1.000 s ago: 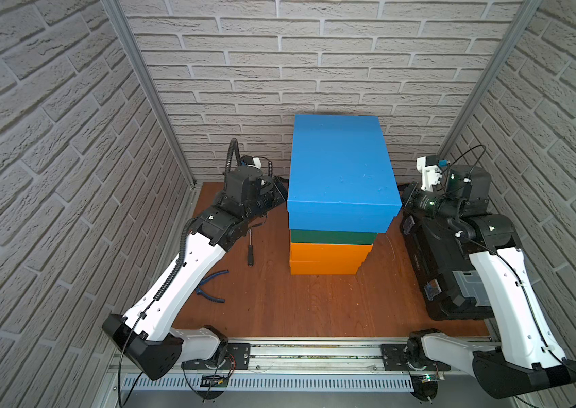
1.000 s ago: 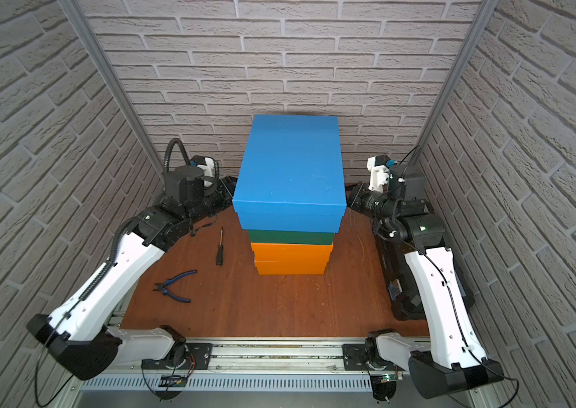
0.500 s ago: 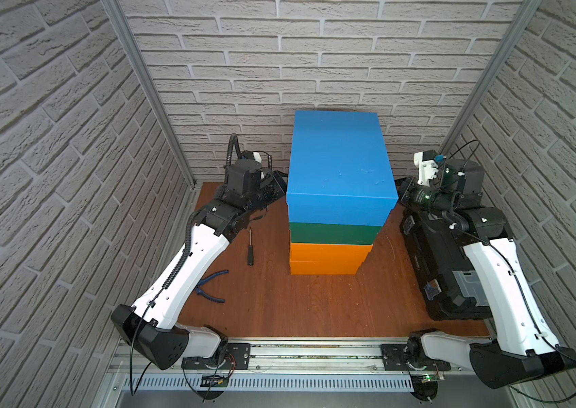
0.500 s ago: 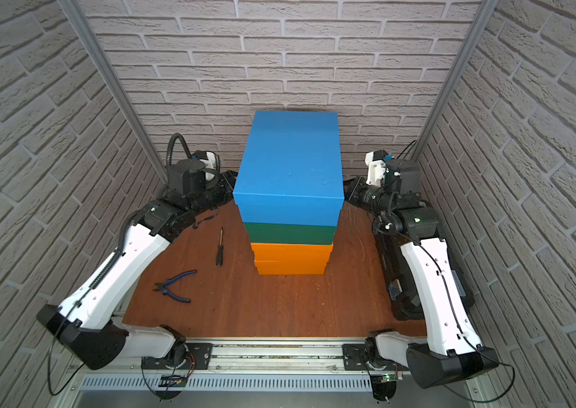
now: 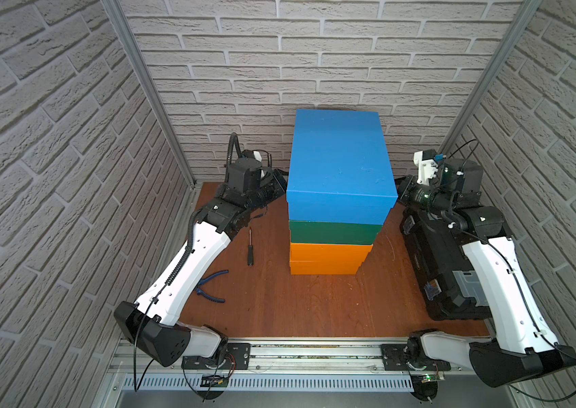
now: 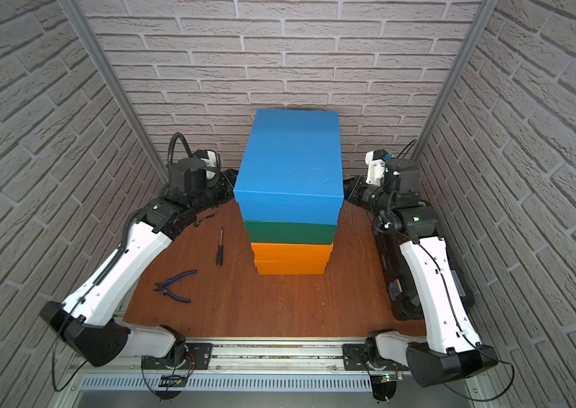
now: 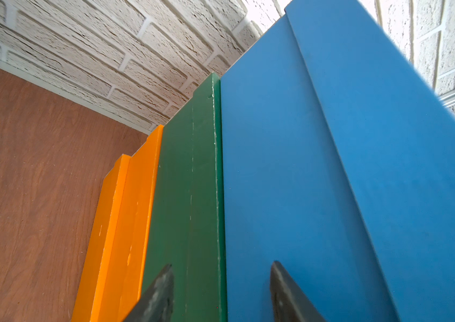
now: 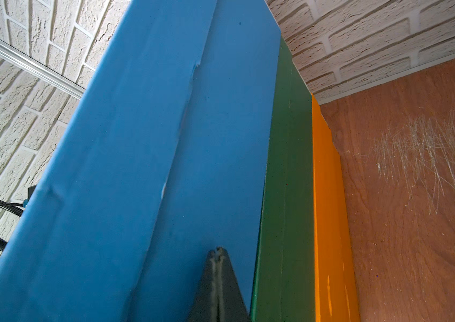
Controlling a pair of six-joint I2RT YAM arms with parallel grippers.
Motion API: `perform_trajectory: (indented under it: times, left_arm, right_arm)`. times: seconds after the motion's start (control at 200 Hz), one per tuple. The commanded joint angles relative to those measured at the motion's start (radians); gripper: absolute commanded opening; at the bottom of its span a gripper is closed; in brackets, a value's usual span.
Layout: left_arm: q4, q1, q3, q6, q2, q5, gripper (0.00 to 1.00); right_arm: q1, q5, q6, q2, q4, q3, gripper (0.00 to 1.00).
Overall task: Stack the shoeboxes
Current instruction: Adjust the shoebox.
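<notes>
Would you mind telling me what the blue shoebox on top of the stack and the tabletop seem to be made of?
The blue shoebox looks like matte coated cardboard: its lid skirt shows soft creases and a small dent in the right wrist view. The tabletop looks like reddish-brown wood or wood veneer, with visible grain and fine pale scratches; which one is unclear.

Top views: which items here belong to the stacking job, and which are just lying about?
Job:
- blue shoebox
- green shoebox
- upper orange shoebox
- lower orange shoebox

Lying about:
- screwdriver
- pliers
- black toolbox
</notes>
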Motion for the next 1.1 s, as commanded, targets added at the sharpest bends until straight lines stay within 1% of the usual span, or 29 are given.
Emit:
perform_trajectory:
  times: [0.0,0.215,0.455,0.575,0.665,0.85,0.98,1.095]
  left_arm:
    - [0.039,-0.007,-0.005,0.008,-0.008,0.032,0.55]
    - [0.034,0.007,-0.015,0.010,-0.025,0.025,0.57]
    - [0.021,0.022,-0.022,0.018,-0.054,0.016,0.58]
    - [0.006,0.039,-0.031,0.032,-0.091,0.003,0.59]
    - [0.003,0.056,-0.066,0.042,-0.141,-0.021,0.59]
    - [-0.016,0.116,-0.146,0.064,-0.244,-0.035,0.60]
    - [-0.034,0.152,-0.202,0.081,-0.300,-0.042,0.61]
    - [-0.061,0.179,-0.241,0.113,-0.326,-0.070,0.61]
  right_arm:
    - [0.027,-0.030,-0.005,-0.001,0.032,-0.008,0.03]
    - [0.019,-0.014,-0.016,-0.004,0.012,-0.001,0.03]
    - [-0.030,0.003,-0.031,-0.016,-0.028,0.014,0.03]
    - [-0.052,0.035,-0.050,-0.033,-0.068,0.016,0.03]
    - [-0.065,0.052,-0.070,-0.045,-0.106,0.020,0.03]
    - [-0.077,0.146,-0.124,-0.090,-0.175,-0.004,0.03]
    - [-0.077,0.243,-0.143,-0.145,-0.174,-0.064,0.03]
    - [-0.077,0.300,-0.174,-0.163,-0.171,-0.112,0.03]
